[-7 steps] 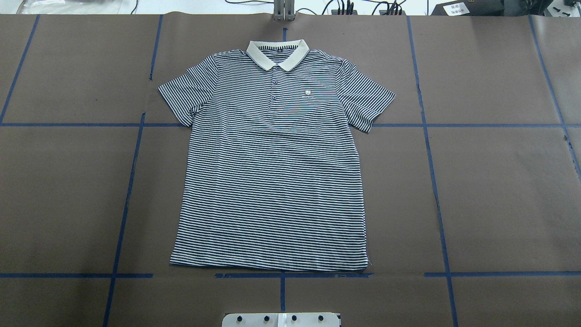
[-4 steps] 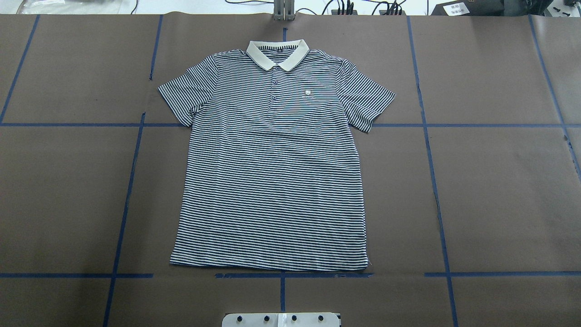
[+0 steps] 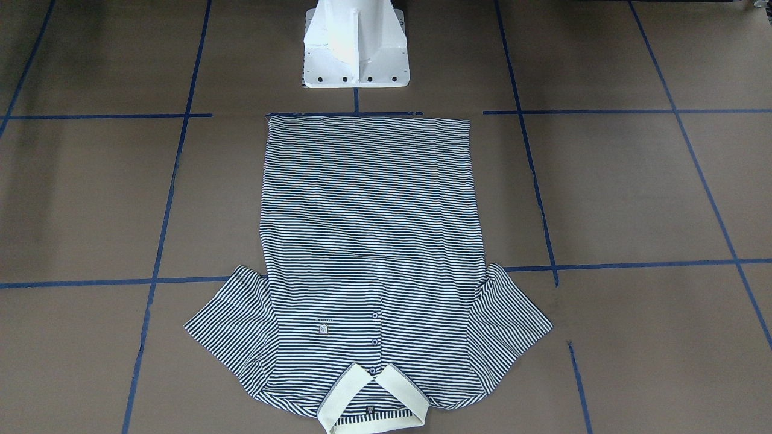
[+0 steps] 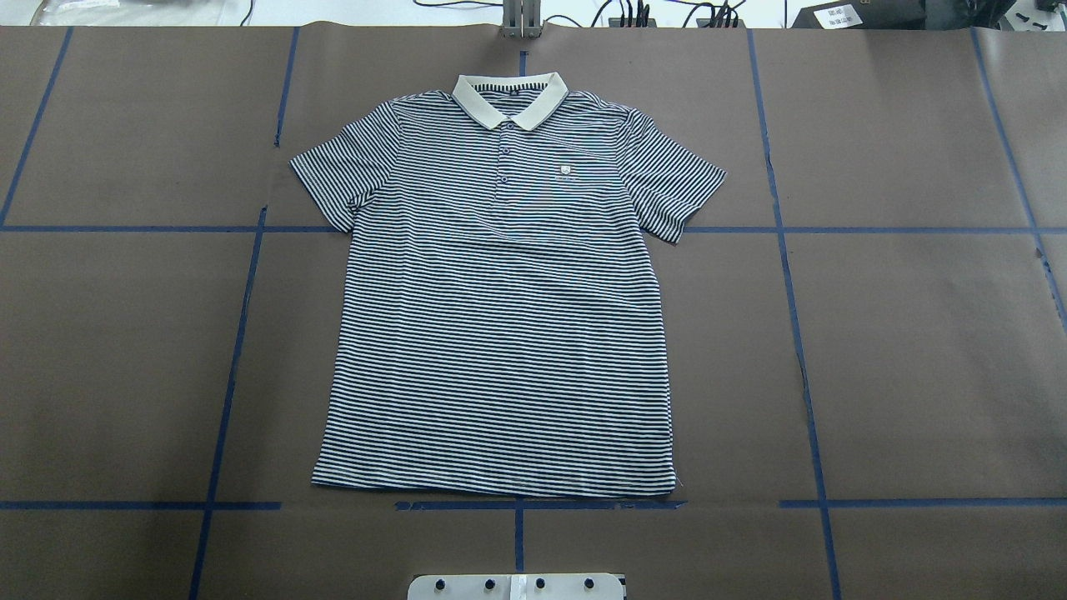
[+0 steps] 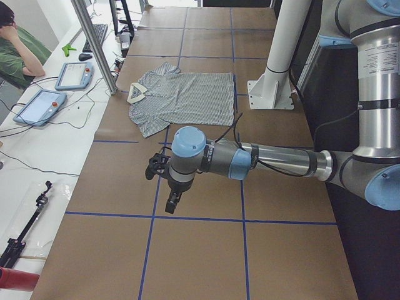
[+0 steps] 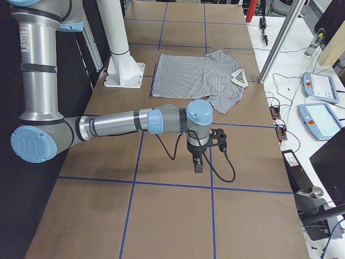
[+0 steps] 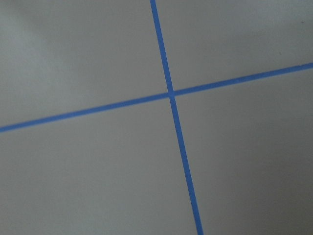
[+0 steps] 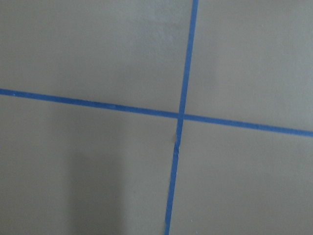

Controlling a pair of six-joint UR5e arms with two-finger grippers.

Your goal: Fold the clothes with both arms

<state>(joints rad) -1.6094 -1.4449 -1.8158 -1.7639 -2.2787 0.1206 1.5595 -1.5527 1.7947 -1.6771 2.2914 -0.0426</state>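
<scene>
The striped polo shirt point(image 4: 500, 317) lies flat and face up mid-table, cream collar point(image 4: 510, 98) at the far edge, hem near the robot base. It also shows in the front-facing view point(image 3: 368, 241) and both side views point(image 5: 181, 97) point(image 6: 199, 75). My left gripper point(image 5: 174, 203) hangs over bare table well left of the shirt. My right gripper point(image 6: 198, 164) hangs over bare table well right of it. Neither touches the shirt. I cannot tell whether either is open or shut. Both wrist views show only brown table with crossing blue tape.
The white pedestal point(image 3: 356, 48) stands just behind the hem. Blue tape lines point(image 4: 233, 367) grid the brown table cover. Past the far edge are a metal post point(image 5: 94, 44), teach pendants point(image 5: 37, 106) point(image 6: 318, 116) and a seated person point(image 5: 15, 47).
</scene>
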